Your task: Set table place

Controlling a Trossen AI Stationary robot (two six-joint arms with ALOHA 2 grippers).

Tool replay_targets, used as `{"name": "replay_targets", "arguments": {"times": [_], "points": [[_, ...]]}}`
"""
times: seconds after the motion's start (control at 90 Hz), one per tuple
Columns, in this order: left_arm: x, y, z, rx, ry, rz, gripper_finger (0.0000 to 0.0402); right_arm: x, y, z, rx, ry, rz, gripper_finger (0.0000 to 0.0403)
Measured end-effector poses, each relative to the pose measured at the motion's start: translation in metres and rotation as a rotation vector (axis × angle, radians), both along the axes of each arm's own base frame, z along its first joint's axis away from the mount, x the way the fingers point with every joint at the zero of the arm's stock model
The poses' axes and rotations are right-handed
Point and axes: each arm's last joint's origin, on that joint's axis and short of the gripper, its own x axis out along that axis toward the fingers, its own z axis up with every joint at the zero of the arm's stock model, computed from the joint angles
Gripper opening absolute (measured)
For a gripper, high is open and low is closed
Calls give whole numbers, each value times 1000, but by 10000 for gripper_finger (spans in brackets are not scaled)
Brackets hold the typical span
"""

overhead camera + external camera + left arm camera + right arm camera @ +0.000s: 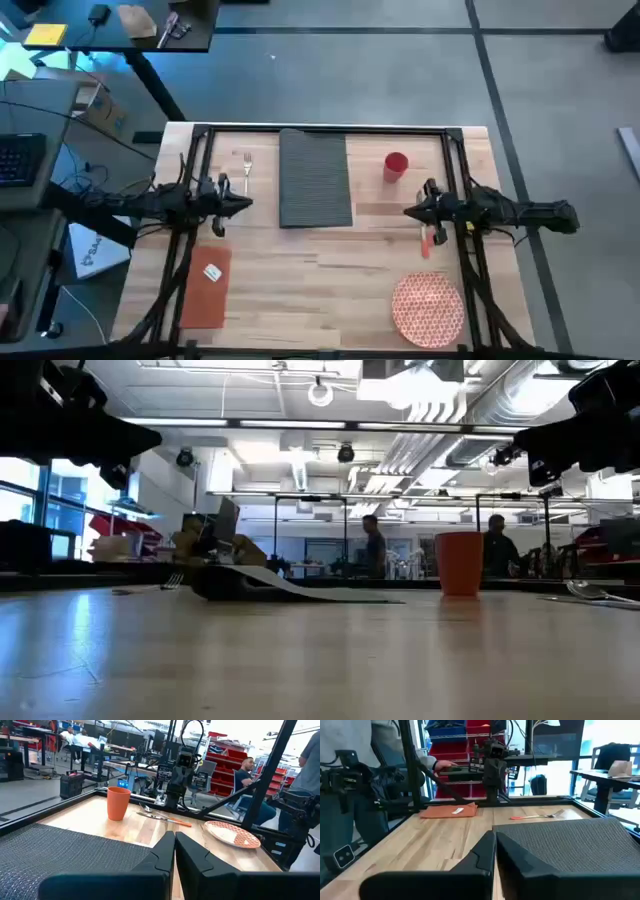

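The wooden table [330,270] carries a scattered place setting. A dark ribbed placemat [315,178] lies at the far middle of the top, with a fork [247,168] just to its left and a small red cup [396,165] a little to its right. An orange napkin [206,287] lies near the front left, and a red-and-white patterned plate [428,308] sits near the front right. An orange-handled utensil [426,243] and a spoon [150,811] lie on the wood between the cup and the plate, under the right arm. The left gripper [240,204] hangs above the table beside the placemat's left edge, its fingers [160,857] pressed together and holding nothing. The right gripper [412,212] hangs to the right of the placemat, its fingers [485,852] also closed together and empty. People show in the room beyond the table.
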Motion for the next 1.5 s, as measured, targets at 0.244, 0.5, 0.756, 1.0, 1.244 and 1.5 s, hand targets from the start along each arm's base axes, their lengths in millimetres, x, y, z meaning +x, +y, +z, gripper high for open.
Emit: {"name": "replay_targets", "arguments": {"times": [0.244, 0.5, 0.756, 1.0, 1.244, 1.5], "points": [[0, 0, 0, 0, 0, -1, 0, 0, 0, 0, 0, 0, 0, 0], [0, 0, 0, 0, 0, 0, 0, 0, 0, 0, 0, 0, 0, 0], [0, 0, 0, 0, 0, 0, 0, 0, 0, 0, 0, 0, 0, 0], [0, 0, 0, 0, 0, 0, 0, 0, 0, 0, 0, -1, 0, 0], [0, 0, 5, -117, -68, -26, 0, 0, 0, 0, 0, 0, 0, 0], [-11, 4, 40, -376, -480, 34, 0, 0, 0, 0, 0, 0, 0, 0]]}}
